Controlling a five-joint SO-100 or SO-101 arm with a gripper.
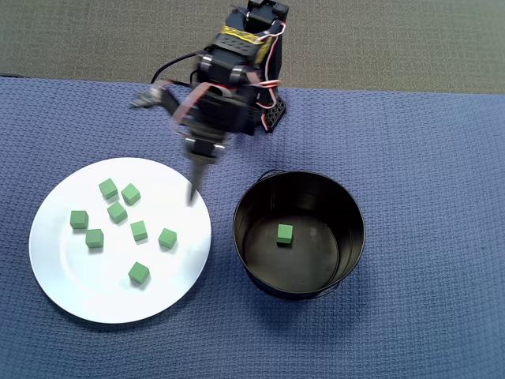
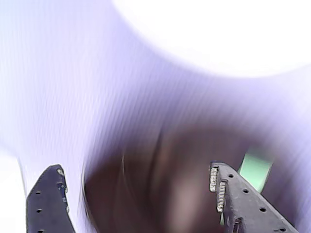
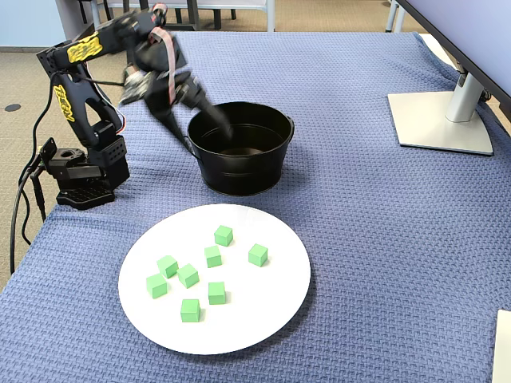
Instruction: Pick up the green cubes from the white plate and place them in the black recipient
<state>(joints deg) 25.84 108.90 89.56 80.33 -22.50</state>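
Several green cubes [image 1: 117, 212] lie scattered on the white plate [image 1: 79, 292] at the left of the overhead view. One more green cube [image 1: 285, 234] rests on the floor of the black recipient [image 1: 252, 201] to the right. My gripper [image 1: 175, 158] is smeared by motion and hangs above the cloth at the plate's far right rim, between plate and recipient. In the wrist view the gripper [image 2: 133, 166] is open, its two fingers wide apart with nothing between them. That view is blurred: a dark round shape sits between the fingers, and a green patch [image 2: 255, 167] shows beside the right one.
A blue woven cloth [image 1: 426, 158] covers the table. The arm's base [image 3: 84, 175] stands at the table's left edge in the fixed view. A monitor foot [image 3: 439, 120] sits at the far right, and a white corner [image 3: 503, 343] pokes in at the lower right.
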